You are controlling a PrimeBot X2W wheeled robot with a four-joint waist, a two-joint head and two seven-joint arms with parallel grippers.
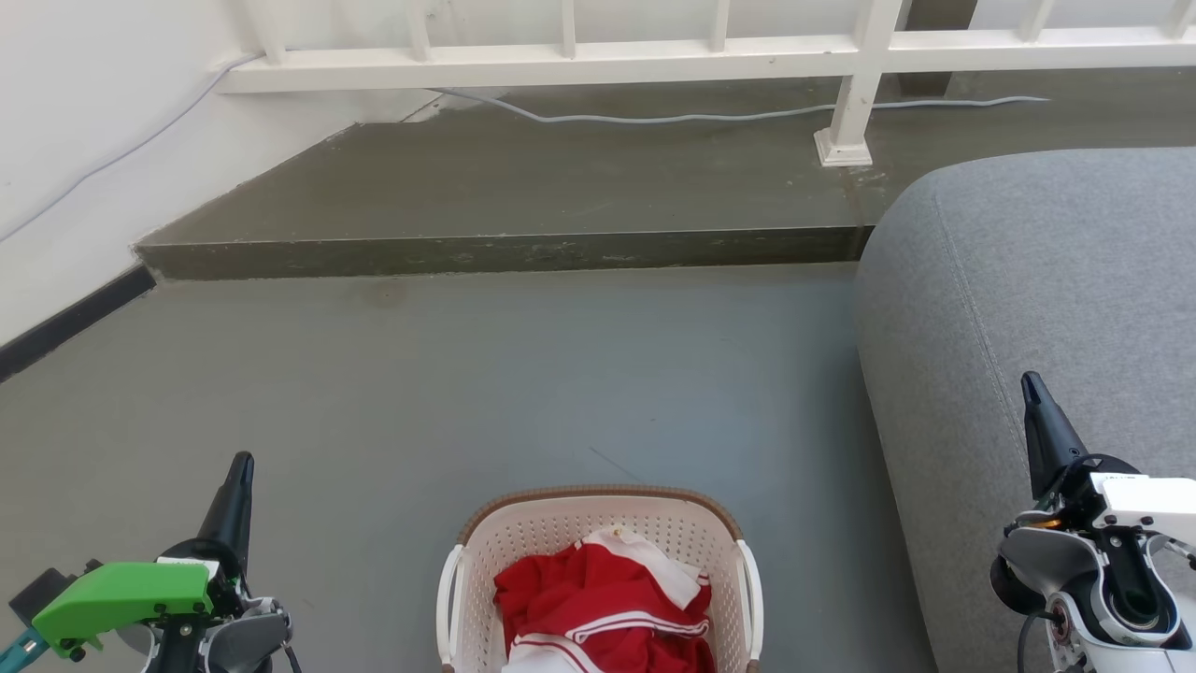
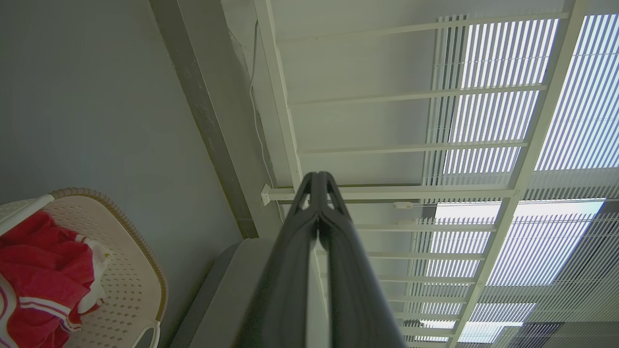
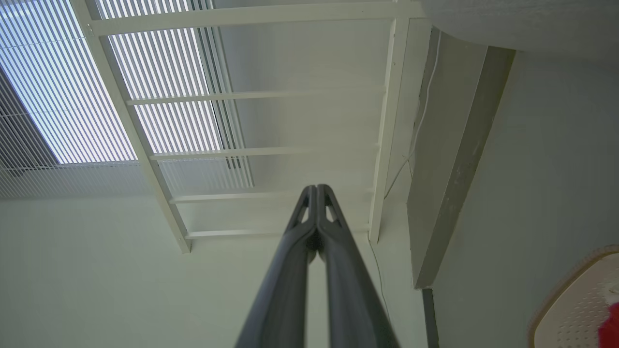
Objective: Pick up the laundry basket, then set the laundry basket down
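Note:
The laundry basket [image 1: 523, 533] stands on the grey floor at the bottom centre of the head view, cream-white and perforated with a brown rim, white side handles and red-and-white clothes [image 1: 598, 598] inside. It also appears as the laundry basket [image 2: 130, 270] in the left wrist view and as a corner of the laundry basket [image 3: 575, 309] in the right wrist view. My left gripper [image 1: 241, 465] is off to the basket's left, shut and empty. My right gripper [image 1: 1031, 385] hangs to the right, in front of the sofa, shut and empty. Neither touches the basket.
A grey sofa [image 1: 1046, 308] fills the right side. A raised concrete step [image 1: 505, 252] runs across ahead, with a white railing [image 1: 654, 56] and a loose cable [image 1: 654, 118] on it. A white wall [image 1: 84, 159] stands on the left.

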